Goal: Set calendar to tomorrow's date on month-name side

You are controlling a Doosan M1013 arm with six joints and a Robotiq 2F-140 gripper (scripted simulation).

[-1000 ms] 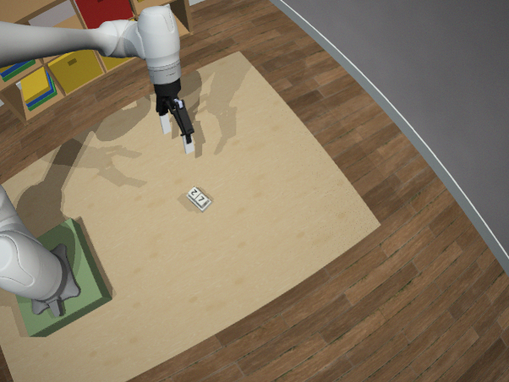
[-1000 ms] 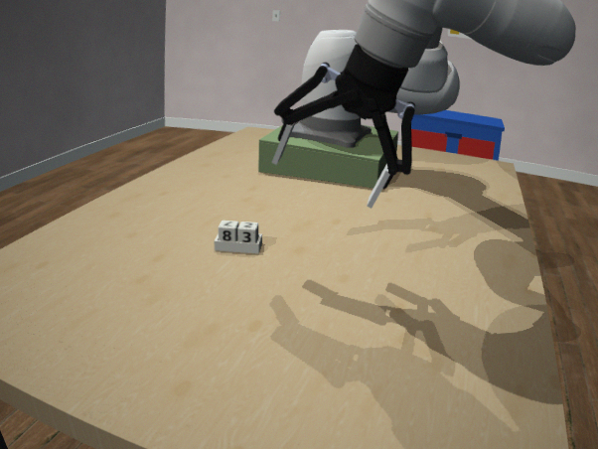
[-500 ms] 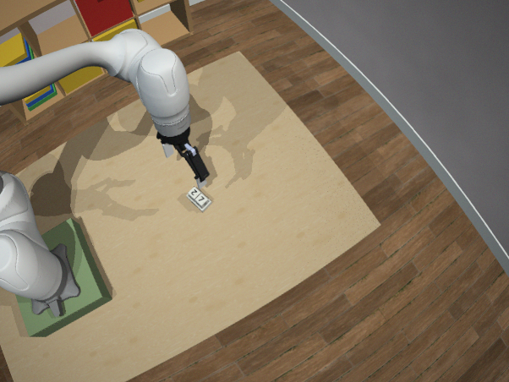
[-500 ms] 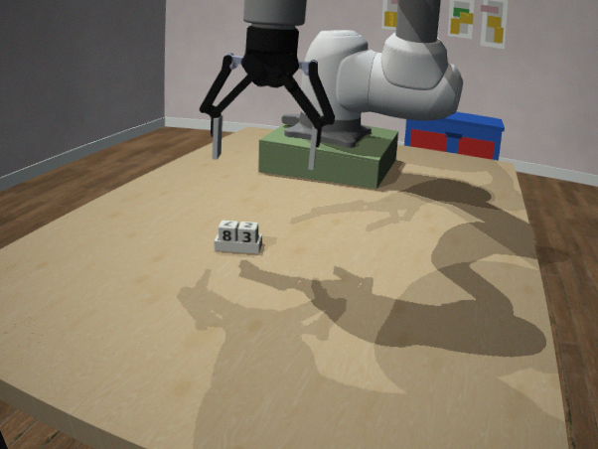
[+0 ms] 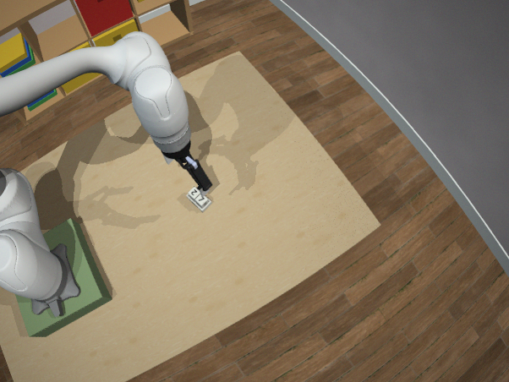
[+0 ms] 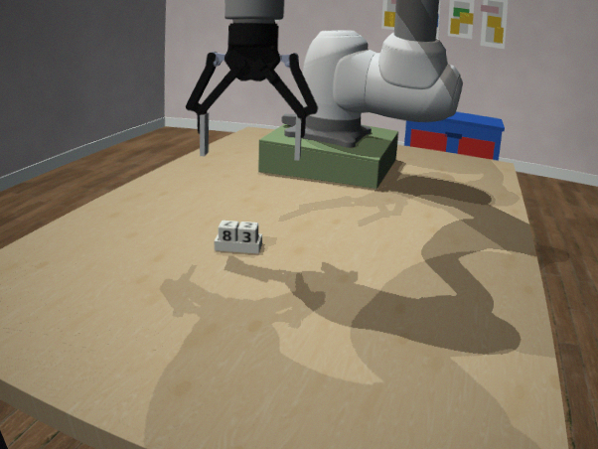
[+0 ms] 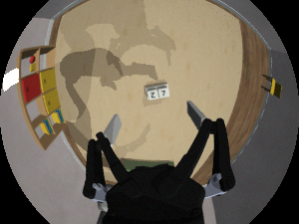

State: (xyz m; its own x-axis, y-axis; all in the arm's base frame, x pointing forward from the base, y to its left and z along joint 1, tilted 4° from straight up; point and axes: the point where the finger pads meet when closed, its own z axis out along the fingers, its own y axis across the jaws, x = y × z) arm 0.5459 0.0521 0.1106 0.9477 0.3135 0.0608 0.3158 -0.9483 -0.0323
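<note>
The calendar is a small grey tray [image 6: 237, 244] lying flat near the middle of the table, with two white cubes side by side in it. In the exterior view the left cube [image 6: 226, 231] shows an 8 and the right cube [image 6: 246, 232] shows a 3 on the side facing that camera. From above the calendar [image 5: 194, 203] shows a 2 and a 7 on the cubes' tops. It also shows in the wrist view [image 7: 156, 92]. My gripper [image 6: 249, 136] hangs high above the calendar, pointing down, open wide and empty. It also shows from above [image 5: 203, 182] and in the wrist view [image 7: 153, 118].
The arm's green base block [image 6: 329, 156] stands at the table's far side. A blue and red chest [image 6: 454, 134] stands against the wall behind it. A shelf with coloured bins [image 5: 63, 38] stands beyond the table's far corner.
</note>
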